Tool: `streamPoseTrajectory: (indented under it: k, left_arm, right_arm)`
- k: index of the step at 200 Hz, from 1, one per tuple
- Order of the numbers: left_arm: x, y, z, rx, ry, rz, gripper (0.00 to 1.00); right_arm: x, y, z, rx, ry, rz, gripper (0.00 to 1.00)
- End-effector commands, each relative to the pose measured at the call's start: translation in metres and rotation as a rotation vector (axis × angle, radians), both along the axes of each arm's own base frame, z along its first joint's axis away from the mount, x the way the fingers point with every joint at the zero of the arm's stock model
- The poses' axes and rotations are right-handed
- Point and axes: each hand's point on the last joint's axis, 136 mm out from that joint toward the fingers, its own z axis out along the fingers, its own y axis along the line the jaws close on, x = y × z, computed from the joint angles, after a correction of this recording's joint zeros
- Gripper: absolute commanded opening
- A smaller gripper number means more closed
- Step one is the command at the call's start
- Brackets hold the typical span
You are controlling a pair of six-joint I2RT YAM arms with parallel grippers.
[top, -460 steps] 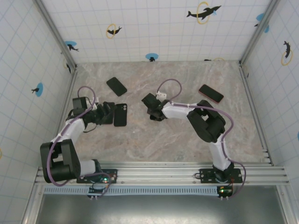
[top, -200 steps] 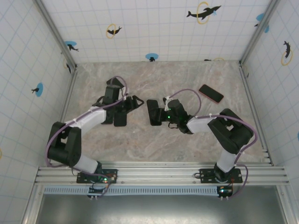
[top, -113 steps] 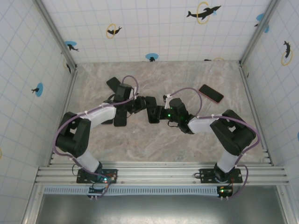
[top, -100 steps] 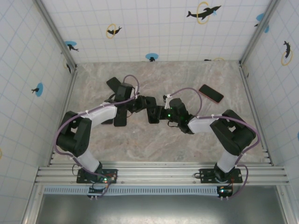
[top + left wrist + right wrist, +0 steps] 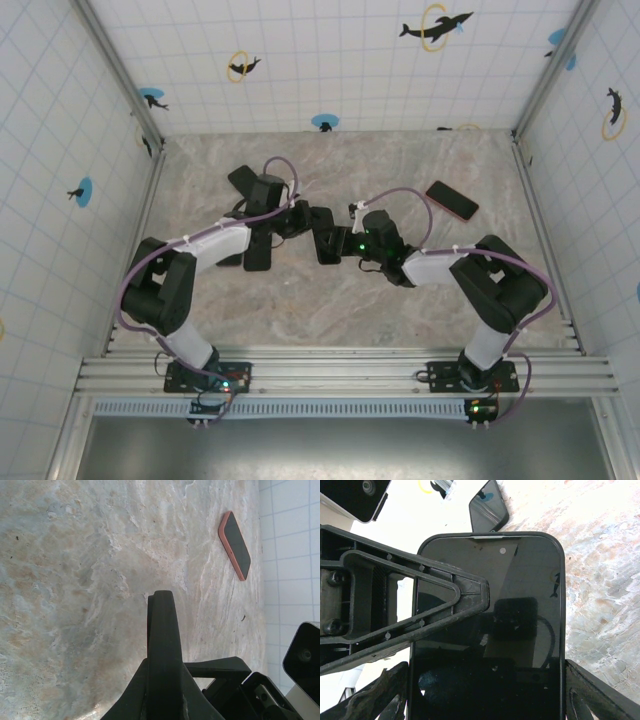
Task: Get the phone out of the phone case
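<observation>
Now pinching side edge of phone (image 5: 487,620) tight in left gripper (image 5: 303,222), clamping across phone in right gripper (image 5: 485,677); peel case (image 5: 562,610) lip off slowly, keep left hold firm as right lets go, no twisting.

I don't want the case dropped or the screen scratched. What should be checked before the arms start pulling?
1. Right gripper clamps the cased phone by its long sides: ok.
2. Left gripper jaws shut: ok.
3. Left jaws catch the case lip, not the whole phone: cannot tell.
4. Left finger off the screen: not ok, it lies across the glass.
5. Orange phone away from both arms: ok.
</observation>
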Motion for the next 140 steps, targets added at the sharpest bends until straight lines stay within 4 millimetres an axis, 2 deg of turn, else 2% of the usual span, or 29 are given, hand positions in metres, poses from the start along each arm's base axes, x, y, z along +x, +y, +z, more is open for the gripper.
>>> streamPoseTrajectory:
  k: [1, 35, 59, 97, 140]
  left_arm:
    - [0.007, -0.011, 0.025, -0.048, -0.048, -0.019, 0.10]
    - [0.010, -0.012, 0.032, -0.056, -0.063, -0.016, 0.10]
    - [0.013, -0.014, 0.043, -0.076, -0.081, -0.016, 0.11]
    - [0.019, -0.022, 0.072, -0.155, -0.121, -0.018, 0.12]
    - [0.025, -0.028, 0.112, -0.287, -0.176, 0.006, 0.13]
  right_arm:
    - [-0.001, 0.009, 0.035, 0.094, -0.083, 0.026, 0.74]
    - [-0.004, 0.005, 0.043, 0.084, -0.103, 0.036, 0.88]
    - [-0.007, -0.005, 0.048, 0.071, -0.118, 0.028, 0.93]
    - [-0.015, -0.033, 0.056, 0.075, -0.117, 0.000, 0.92]
    - [-0.031, -0.058, 0.074, 0.165, -0.125, -0.018, 0.91]
